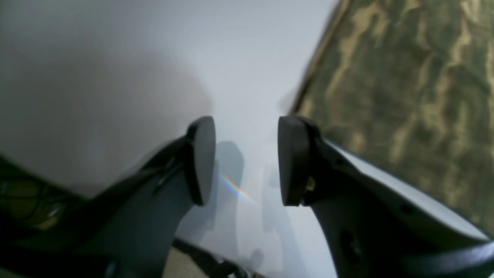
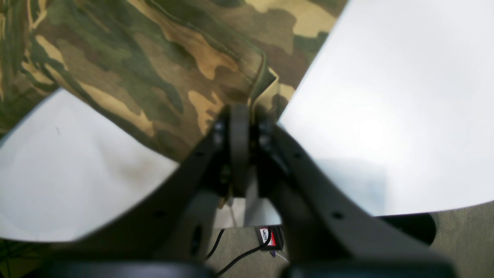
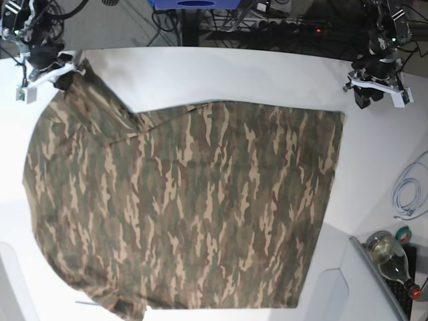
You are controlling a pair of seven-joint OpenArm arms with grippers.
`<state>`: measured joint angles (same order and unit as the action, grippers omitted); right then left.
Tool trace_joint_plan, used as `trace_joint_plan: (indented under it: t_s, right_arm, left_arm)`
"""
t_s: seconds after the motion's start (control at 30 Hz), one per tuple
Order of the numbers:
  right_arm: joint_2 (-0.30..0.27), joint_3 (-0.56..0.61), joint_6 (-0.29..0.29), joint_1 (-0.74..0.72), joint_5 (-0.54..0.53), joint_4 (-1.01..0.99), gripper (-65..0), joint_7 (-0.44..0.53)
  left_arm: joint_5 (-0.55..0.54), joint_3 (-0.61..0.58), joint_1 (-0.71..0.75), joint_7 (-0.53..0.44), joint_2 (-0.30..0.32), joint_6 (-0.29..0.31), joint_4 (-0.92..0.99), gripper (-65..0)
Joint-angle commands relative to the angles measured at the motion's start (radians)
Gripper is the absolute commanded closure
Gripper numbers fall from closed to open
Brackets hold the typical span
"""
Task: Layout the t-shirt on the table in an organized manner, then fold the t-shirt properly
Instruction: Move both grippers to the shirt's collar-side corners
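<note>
The t-shirt lies spread across the white tabletop, so the laying-out step looks in hand. The right pincer is clamped on a shirt corner; the left pincer hangs apart, empty, beside the hem. Next, likely tug the corner flat.

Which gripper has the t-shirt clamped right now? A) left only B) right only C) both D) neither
B: the right gripper is shut on a corner of the t-shirt, while the left gripper is open over the bare table, beside the cloth edge.
</note>
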<state>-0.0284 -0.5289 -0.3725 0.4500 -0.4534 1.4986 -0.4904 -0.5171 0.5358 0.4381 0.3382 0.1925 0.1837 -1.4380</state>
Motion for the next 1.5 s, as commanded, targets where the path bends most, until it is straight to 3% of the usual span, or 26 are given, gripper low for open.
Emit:
trace_joint_plan:
  t_s: [0.0, 0.1, 0.2, 0.43, 0.67, 0.87, 1.2, 1.4, 1.47]
  right_arm:
    - [-0.009, -0.004, -0.001, 0.003, -0.014, 0.020, 0.0, 0.019]
    - [-0.009, -0.004, -0.007, 0.010, -0.015, 0.041, -0.2, 0.019]
    - [-0.001, -0.001, -0.059, 0.039, -0.015, 0.109, -0.2, 0.019]
    - [-0.012, 0.192, -0.067, 0.157, -0.015, 0.254, -0.2, 0.019]
    - [-0.137, 0.410, -0.067, 0.269, -0.015, 0.357, -0.2, 0.019]
    - [-0.236, 0.510, -0.062, 0.281, -0.015, 0.300, -0.5, 0.019]
    - [-0.238, 0.336, -0.059, 0.278, -0.015, 0.244, -0.9, 0.011]
    - [-0.238, 0.269, -0.059, 0.280, -0.018, 0.247, -0.9, -0.095]
    - [-0.236, 0.270, -0.061, 0.287, -0.018, 0.247, -4.7, -0.147]
  left_arm:
    - [-0.007, 0.005, 0.000, -0.023, 0.014, 0.007, -0.016, -25.0]
    - [-0.007, 0.005, 0.000, -0.023, 0.014, 0.007, -0.016, -25.0]
    - [-0.007, 0.005, 0.000, -0.023, 0.014, 0.007, -0.016, -25.0]
    - [-0.007, 0.005, -0.006, -0.023, 0.014, 0.007, -0.017, -25.0]
    - [-0.007, 0.005, -0.011, -0.023, 0.037, 0.007, -0.016, -25.0]
    - [-0.007, 0.005, -0.011, -0.023, 0.051, 0.007, -0.016, -25.0]
    - [-0.007, 0.005, -0.009, -0.023, 0.066, 0.007, -0.016, -25.0]
    - [-0.007, 0.005, -0.009, -0.023, 0.080, 0.006, -0.016, -25.0]
    - [-0.007, 0.027, -0.009, -0.023, 0.080, 0.006, -0.016, -25.0]
